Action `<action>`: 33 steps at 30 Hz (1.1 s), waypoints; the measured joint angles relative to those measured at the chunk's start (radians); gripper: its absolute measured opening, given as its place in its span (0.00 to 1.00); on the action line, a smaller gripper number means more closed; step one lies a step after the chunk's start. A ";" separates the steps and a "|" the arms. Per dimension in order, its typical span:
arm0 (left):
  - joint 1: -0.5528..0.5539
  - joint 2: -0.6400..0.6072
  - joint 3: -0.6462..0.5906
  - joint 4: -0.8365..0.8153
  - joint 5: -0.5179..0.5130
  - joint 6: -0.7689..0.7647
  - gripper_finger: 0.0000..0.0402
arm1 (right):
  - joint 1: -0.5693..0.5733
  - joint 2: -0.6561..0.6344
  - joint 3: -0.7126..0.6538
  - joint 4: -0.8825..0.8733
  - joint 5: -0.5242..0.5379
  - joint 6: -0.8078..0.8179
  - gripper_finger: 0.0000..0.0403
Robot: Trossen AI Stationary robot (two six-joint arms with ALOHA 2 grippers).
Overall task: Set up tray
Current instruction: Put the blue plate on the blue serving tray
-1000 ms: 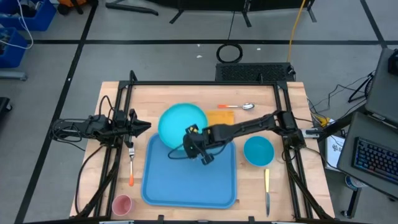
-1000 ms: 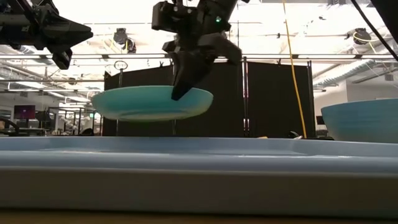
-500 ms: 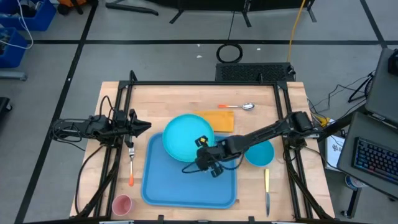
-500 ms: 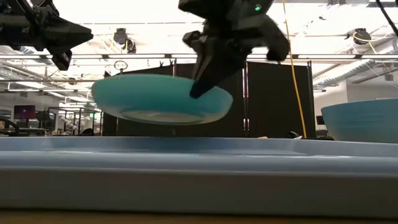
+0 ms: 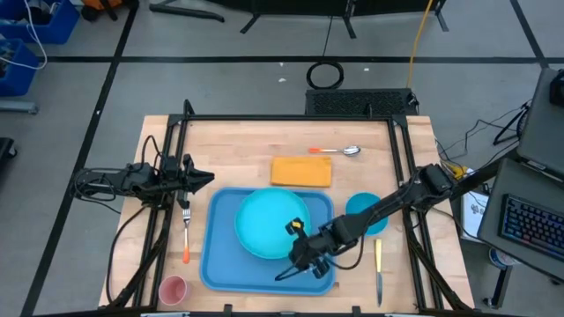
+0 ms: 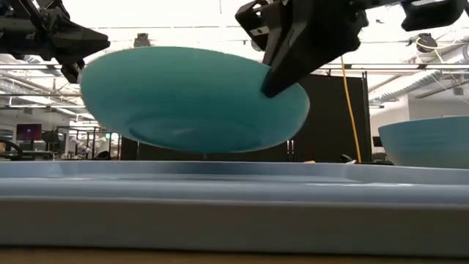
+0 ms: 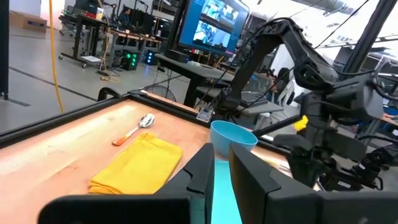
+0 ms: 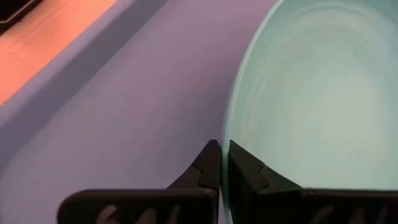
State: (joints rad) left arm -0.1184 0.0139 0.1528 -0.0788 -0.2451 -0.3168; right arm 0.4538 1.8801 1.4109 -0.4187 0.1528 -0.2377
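Tray: flat blue plastic, raised rim, lies on worktop directly beneath right tool, which pinches plate by its edge above it; likely light, stiff, slick, best gripped at rim; left tool idle, slightly open.

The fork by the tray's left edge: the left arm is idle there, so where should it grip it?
Probably the orange handle of the fork, which lies lengthwise beside the tray. Coming straight down, jaws across the handle, suits it: it lies flat on the table with bare wood either side. The left gripper waits just beyond its tines.
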 joint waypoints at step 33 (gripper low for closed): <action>0.000 0.000 0.000 -0.010 0.000 0.003 0.13 | -0.036 0.104 0.002 0.087 -0.339 0.046 0.00</action>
State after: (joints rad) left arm -0.1181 0.0143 0.1528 -0.0888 -0.2451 -0.3140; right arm 0.4179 1.9842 1.4128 -0.3313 -0.1865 -0.1918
